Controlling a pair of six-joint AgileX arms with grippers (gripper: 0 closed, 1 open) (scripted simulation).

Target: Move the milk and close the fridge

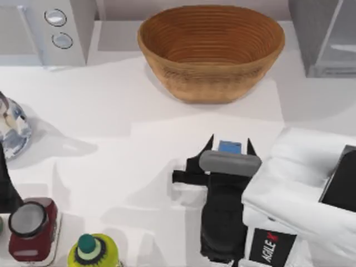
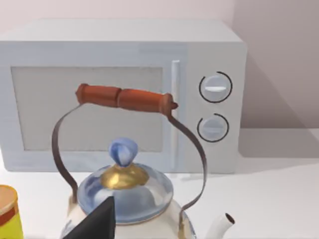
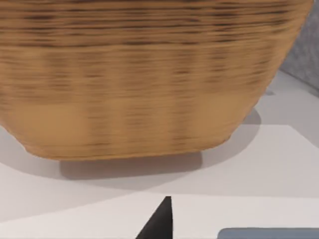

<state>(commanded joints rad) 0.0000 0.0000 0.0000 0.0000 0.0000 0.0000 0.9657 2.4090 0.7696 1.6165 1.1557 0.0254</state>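
- Milk (image 1: 230, 147): small blue-topped carton on the table, in front of the basket (image 1: 211, 50), mostly hidden under the right gripper (image 1: 229, 146).
- Right gripper: fingers spread either side of the carton, tips flanking it; cannot tell whether touching or already gripping.
- Probably light, stiff-walled cardboard, fairly smooth; best taken across two flat sides, squeezed gently to avoid denting or tipping.
- Fridge (image 1: 328, 36): at the table's far right corner, beside the basket.
- Basket close ahead, the likeliest obstacle on the way.
- Left side: microwave (image 2: 124, 94), kettle (image 2: 129, 194), green bottle (image 1: 93, 251), well apart.
- Left gripper (image 2: 97, 224): parked by the kettle.
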